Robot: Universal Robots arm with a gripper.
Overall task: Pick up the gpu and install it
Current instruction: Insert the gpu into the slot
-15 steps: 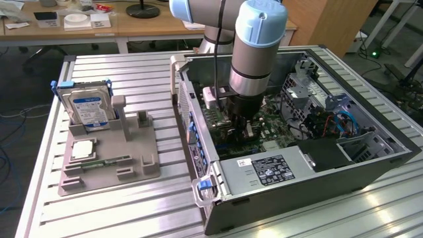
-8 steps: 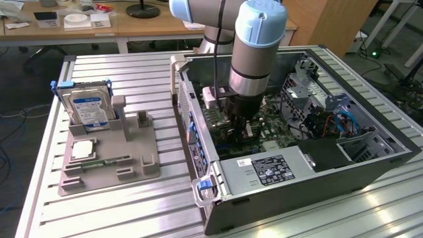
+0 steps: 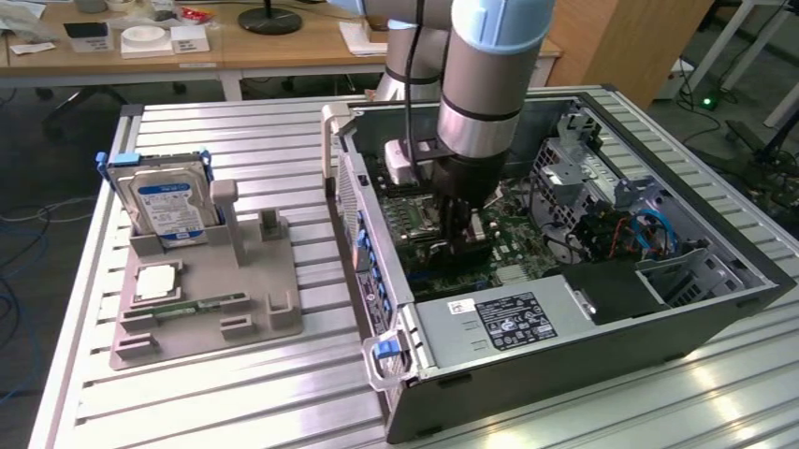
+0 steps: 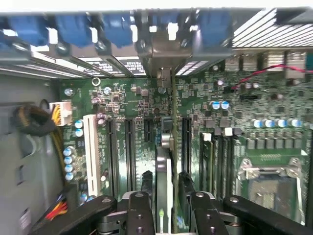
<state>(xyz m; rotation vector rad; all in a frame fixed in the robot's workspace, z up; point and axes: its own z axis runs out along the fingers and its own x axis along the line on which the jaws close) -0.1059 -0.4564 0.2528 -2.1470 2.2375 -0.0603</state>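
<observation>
The gpu [image 4: 164, 161] stands on edge in a motherboard [image 4: 132, 105] slot, seen from above as a thin dark board. Its pale metal bracket [image 4: 164, 58] meets the case's rear slot openings. My gripper [image 4: 164, 183] straddles the card's near end, one black finger [image 4: 146, 183] on each side against the board, so it is closed on the card and holds it. In the exterior view the gripper [image 3: 456, 234] reaches down into the open computer case [image 3: 699, 309], low over the motherboard, and hides the card.
Left of the case, a grey fixture [image 3: 268, 323] holds a blue-labelled hard drive [image 3: 168, 208], a square chip [image 3: 156, 281] and a green memory stick [image 3: 187, 307]. Inside the case are the power supply [image 3: 500, 323], a drive cage [image 3: 587, 159], cables [image 4: 34, 120] and the processor socket [image 4: 266, 183].
</observation>
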